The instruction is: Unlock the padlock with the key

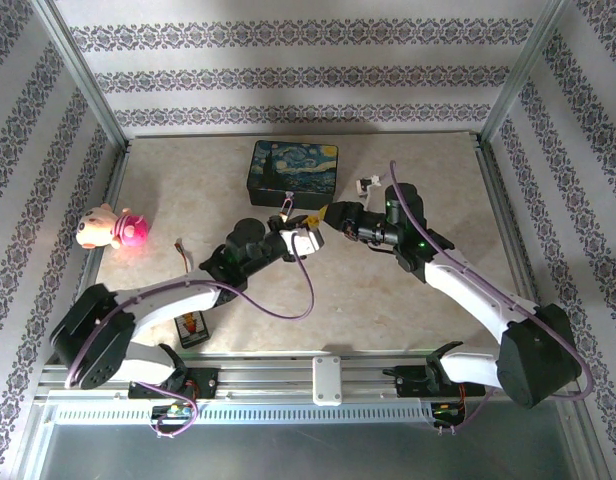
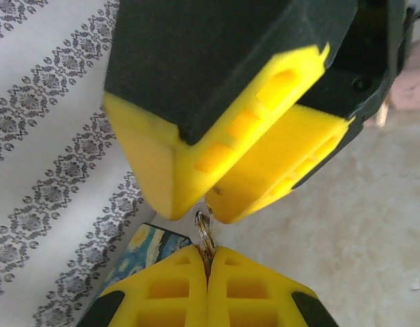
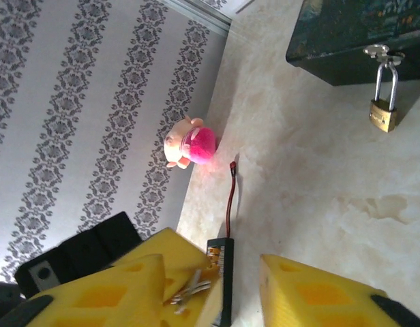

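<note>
Near edge: a small black device (image 1: 193,328) with a thin red lead lies on the table (image 1: 388,290) beside the left arm.

Mid-table, the two grippers meet tip to tip, just in front of the box.
- Left gripper (image 2: 207,294): fingers pressed flat together with no gap, pinching the key ring (image 2: 204,230) in the seam. The loop sticks out past the tips.
- Right gripper (image 3: 210,272): fingers stand well apart with nothing clamped between them. In the left wrist view they bracket the loop from above, with no visible pinch.
- Key (image 3: 187,291): small and silvery, sitting against the left gripper's fingertips. Too small to tell which way the blade points.

A pink plush toy (image 1: 113,228) sits at about the same depth, by the left wall and well apart from everything else.

Padlock (image 3: 382,112): beyond the grippers, apart from both, at the box's front wall.
- The shackle is threaded through the box latch (image 3: 377,51), and both legs are seated in the brass body.
- The long axis runs straight out from the latch, with the shackle end at the box and the body end pointing away from it.
- Can't tell whether the body rests on the table or hangs free.

Box (image 1: 293,168): dark and painted, toward the far side of the table, its long side across the view. The small white object (image 1: 366,185) just right of it is the right arm's camera.
</note>
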{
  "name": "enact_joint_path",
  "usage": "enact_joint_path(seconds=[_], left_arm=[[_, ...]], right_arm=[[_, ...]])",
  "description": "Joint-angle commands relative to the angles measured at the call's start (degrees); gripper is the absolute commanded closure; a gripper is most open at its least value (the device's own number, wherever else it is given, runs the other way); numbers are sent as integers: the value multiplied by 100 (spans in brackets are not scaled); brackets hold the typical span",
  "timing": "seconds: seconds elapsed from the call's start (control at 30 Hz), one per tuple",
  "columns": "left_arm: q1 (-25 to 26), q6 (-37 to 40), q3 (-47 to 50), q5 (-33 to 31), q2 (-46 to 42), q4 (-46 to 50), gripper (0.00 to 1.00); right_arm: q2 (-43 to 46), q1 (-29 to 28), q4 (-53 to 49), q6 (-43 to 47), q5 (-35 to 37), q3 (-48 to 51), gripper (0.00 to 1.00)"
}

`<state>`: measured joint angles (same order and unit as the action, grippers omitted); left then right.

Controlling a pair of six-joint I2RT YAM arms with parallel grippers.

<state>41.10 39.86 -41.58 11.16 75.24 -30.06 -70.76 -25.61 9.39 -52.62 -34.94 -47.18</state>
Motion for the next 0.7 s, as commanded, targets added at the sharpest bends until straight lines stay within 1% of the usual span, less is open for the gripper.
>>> enact_joint_path(seconds=[0.0,0.1,0.13,0.2,0.23,0.37,0.43,0.53,0.6,0.63,0.67], left_arm=[[-160,-587,-315,584,-445,1270,100],[-352,-1167,-590,957,-677,2083,100],[-476,-1455,-703,1181,-728,2349,100],[-774,-2079,-846,1794,-815,2722,100],[-976,-2468,-922,2226,-838,2883,100],[-1663,-4056,-938,3732,-856,2726,100],[-1865,-4594,-972,4320,-814,2695,100],[-1938,-5062,-975,4990,-801,2648,100],[-1947,-5306,-948,5291,-809,2564,100],[-1948,-5373,-940,5443,-808,2541,100],[-1951,-5453,-939,5567,-807,2527,100]], right_arm=[[329,85,-84,434,-51,-160,56],[533,143,-179,778,-48,-140,54],[607,152,-252,975,-78,-159,53],[743,152,-347,1309,-122,-164,53],[812,152,-350,1464,-171,-160,53],[1008,126,-352,1998,-483,-160,50],[1024,117,-341,2192,-706,-169,49],[973,85,-332,2414,-906,-219,52],[868,16,-315,2589,-1060,-301,57],[806,-40,-306,2649,-1141,-357,58],[737,-111,-315,2721,-1227,-427,56]])
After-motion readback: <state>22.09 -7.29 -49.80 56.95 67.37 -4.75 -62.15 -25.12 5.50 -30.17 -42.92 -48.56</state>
